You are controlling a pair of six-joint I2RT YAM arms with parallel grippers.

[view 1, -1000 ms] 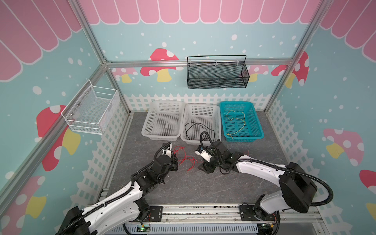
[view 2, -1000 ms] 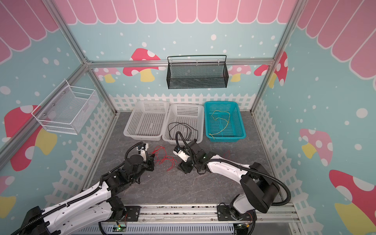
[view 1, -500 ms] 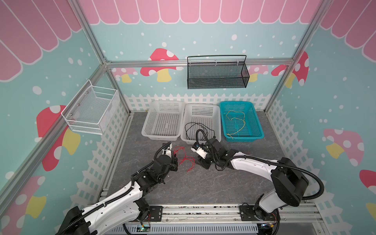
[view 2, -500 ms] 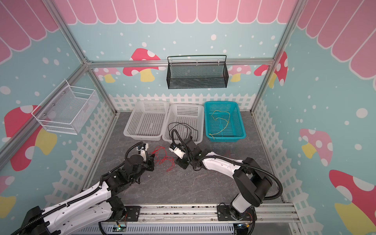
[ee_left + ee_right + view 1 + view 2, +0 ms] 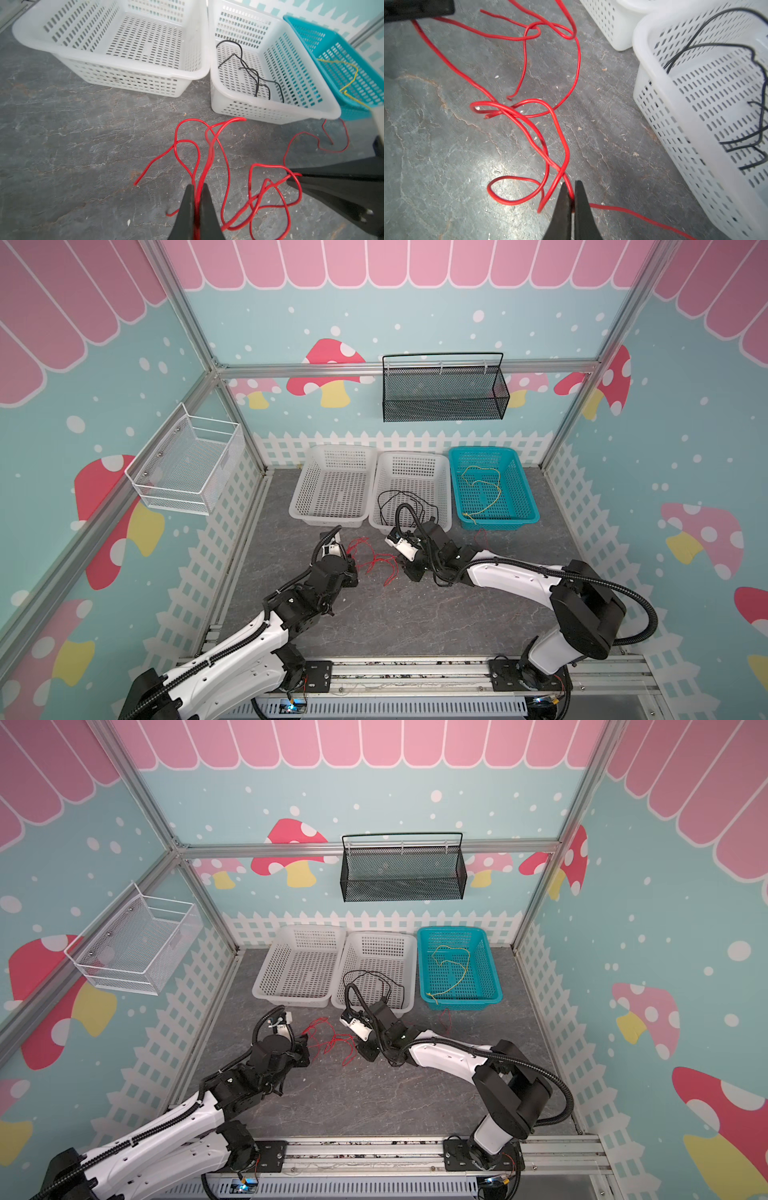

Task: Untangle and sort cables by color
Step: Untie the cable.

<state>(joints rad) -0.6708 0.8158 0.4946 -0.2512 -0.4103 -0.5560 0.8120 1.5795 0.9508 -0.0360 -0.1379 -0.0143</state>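
Grey stone-look tabletop [image 5: 374,622], pastel mushroom walls.

Left claw [image 5: 196,187]: pressed together, pinching red cables [image 5: 234,120] at 9 o'clock of the tangle. Right claw [image 5: 571,184]: likewise clamped on them, at 3 o'clock. Knotted red loops lie on the tabletop between the claws. One length trails off toward 3 o'clock, just before the teal basket [image 5: 484,450].

Step, as judged: untangling the reds, the last colour unsorted. The next move likely calls for drawing the claws apart gently, so the knots loosen rather than tighten.

Baskets at 12 o'clock:
- left basket [image 5: 332,450]: empty
- middle basket [image 5: 413,456]: black cables [image 5: 257,81]
- teal basket: yellow cable [image 5: 349,81]
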